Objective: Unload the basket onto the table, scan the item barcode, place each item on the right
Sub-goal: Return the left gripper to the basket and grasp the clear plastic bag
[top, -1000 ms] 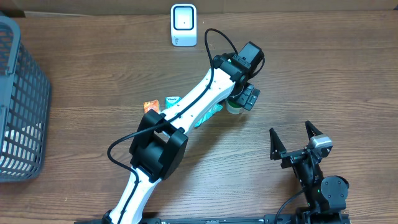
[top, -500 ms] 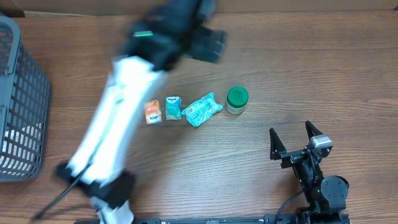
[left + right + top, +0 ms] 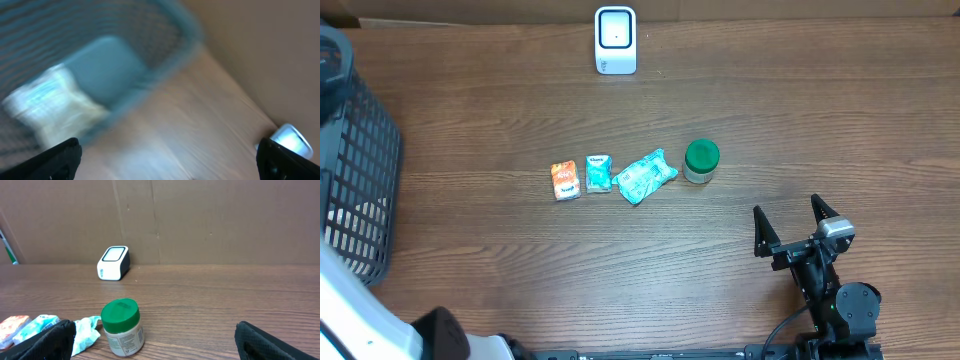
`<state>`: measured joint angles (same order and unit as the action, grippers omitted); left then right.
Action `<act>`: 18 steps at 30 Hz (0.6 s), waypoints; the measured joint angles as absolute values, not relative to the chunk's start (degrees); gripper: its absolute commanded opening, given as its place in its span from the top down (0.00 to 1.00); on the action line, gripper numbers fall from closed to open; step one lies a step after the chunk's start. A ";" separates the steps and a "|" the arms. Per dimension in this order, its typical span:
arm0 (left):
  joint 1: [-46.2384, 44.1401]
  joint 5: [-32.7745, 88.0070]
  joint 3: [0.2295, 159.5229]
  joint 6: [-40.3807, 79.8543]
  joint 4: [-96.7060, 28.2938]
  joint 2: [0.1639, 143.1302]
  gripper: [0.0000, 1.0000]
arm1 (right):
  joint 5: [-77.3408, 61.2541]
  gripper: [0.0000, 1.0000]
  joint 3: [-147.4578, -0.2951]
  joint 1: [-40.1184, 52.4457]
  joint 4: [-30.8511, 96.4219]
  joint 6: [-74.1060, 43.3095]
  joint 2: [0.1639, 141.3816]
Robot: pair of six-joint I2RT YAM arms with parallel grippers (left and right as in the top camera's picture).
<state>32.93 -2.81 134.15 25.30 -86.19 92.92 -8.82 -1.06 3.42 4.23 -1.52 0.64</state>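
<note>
Four items lie in a row mid-table: an orange packet [image 3: 565, 181], a small teal packet [image 3: 598, 173], a teal-and-white pouch [image 3: 646, 177] and a green-lidded jar [image 3: 701, 161]. The white barcode scanner [image 3: 616, 40] stands at the far edge. My left gripper [image 3: 170, 165] is open and empty over the table by the basket, in a blurred view. My right gripper [image 3: 798, 225] rests open near the front right. Its wrist view looks past the jar [image 3: 122, 327] toward the scanner [image 3: 114, 256].
A dark mesh basket [image 3: 350, 190] stands at the left edge. In the left wrist view its rim [image 3: 165, 65] encloses a pale packet [image 3: 45, 105] and a grey-blue thing [image 3: 102, 67]. My white left arm [image 3: 350, 310] crosses the front-left corner. A cardboard wall [image 3: 200, 220] backs the table.
My left arm has swung fast from above the jar across to the far left by the basket. The jar and packets stay in place. The right arm has not moved.
</note>
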 measured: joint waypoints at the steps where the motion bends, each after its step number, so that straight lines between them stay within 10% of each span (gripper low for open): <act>1: 36.05 -3.27 133.84 25.85 -86.19 93.47 0.00 | -8.80 0.00 -1.06 3.42 4.21 -1.48 0.64; 18: 50.46 -11.44 123.63 27.29 -85.03 112.03 0.00 | -8.82 0.00 -1.06 3.42 4.21 -1.52 0.64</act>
<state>50.46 -11.44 123.63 27.29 -85.03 112.03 -8.82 -1.06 3.42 4.21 -1.52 0.64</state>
